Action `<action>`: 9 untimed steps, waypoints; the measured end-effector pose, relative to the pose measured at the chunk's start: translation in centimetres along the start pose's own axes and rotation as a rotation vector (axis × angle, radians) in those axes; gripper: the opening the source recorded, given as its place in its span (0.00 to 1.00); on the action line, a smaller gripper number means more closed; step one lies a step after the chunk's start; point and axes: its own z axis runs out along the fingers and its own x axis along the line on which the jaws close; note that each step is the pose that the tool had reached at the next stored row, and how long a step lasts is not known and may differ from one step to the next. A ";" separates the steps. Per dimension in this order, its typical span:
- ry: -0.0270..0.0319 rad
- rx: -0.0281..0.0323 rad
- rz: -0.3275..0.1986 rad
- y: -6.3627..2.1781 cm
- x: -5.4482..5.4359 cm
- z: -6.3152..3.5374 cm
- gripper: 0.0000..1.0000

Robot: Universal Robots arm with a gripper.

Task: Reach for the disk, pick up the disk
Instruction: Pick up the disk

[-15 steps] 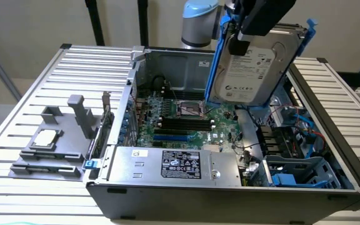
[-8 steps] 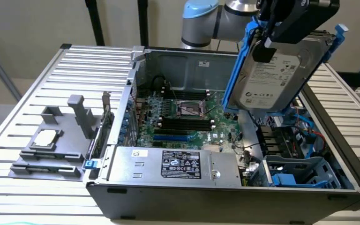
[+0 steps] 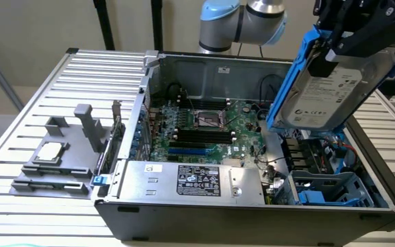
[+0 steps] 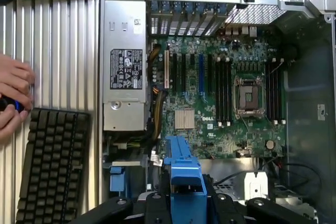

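Both steps look done: my gripper (image 3: 341, 49) is clamped on the disk (image 3: 324, 92) by its blue bracket, holding it tilted high above the open computer case (image 3: 252, 216).

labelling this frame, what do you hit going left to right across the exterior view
grey holder with the small square chip → large silver box with the black-and-white label → motherboard → the disk in its blue bracket, held up over the open case by the gripper

Pincer (image 3: 359, 31) raised high (clamped).
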 end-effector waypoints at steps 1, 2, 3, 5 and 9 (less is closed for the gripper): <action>0.0001 -0.0001 0.000 -0.33 0.3 -0.07 0.32; 0.0000 -0.0002 0.000 -0.61 0.5 -0.12 0.32; 0.0000 -0.0005 0.000 -0.88 0.8 -0.16 0.32; 0.0001 -0.0013 0.000 -1.45 1.3 -0.24 0.32; 0.0002 -0.0038 0.000 -2.56 2.3 -0.37 0.32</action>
